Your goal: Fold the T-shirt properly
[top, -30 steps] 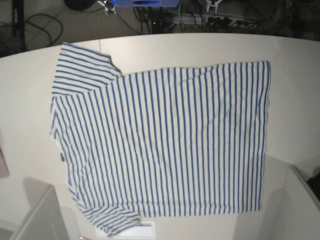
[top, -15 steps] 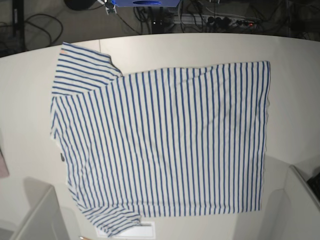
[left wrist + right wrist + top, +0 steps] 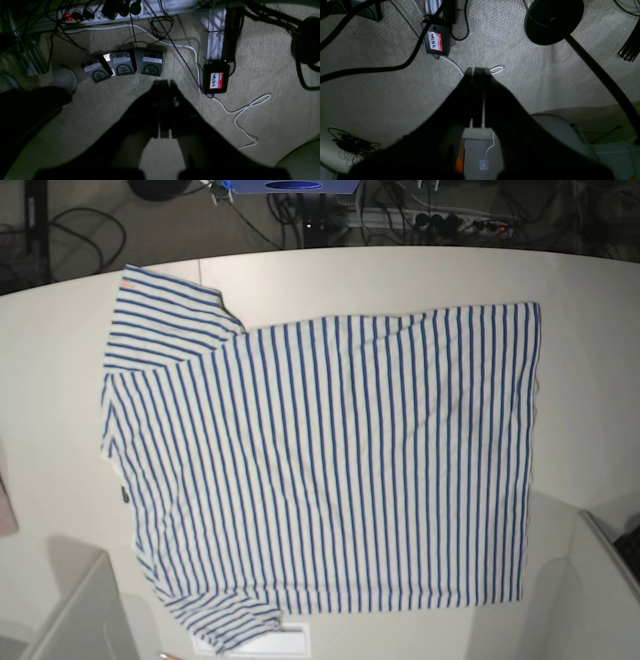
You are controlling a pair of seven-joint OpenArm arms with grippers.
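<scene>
The T-shirt (image 3: 330, 460), white with thin blue stripes, lies spread flat on the white table (image 3: 580, 390) in the base view, neck and sleeves to the left, hem to the right. Only the tips of both grippers show at the top edge of the base view. In the left wrist view my left gripper (image 3: 163, 85) hangs over the carpeted floor, jaws pressed together, holding nothing. In the right wrist view my right gripper (image 3: 476, 71) is also shut and empty above the floor. The shirt appears in neither wrist view.
Grey panels sit at the table's near corners (image 3: 70, 620) (image 3: 600, 590). On the floor lie three foot pedals (image 3: 122, 66), a black box with a red label (image 3: 216, 78), a power strip (image 3: 105, 15), cables and a lamp base (image 3: 553, 18).
</scene>
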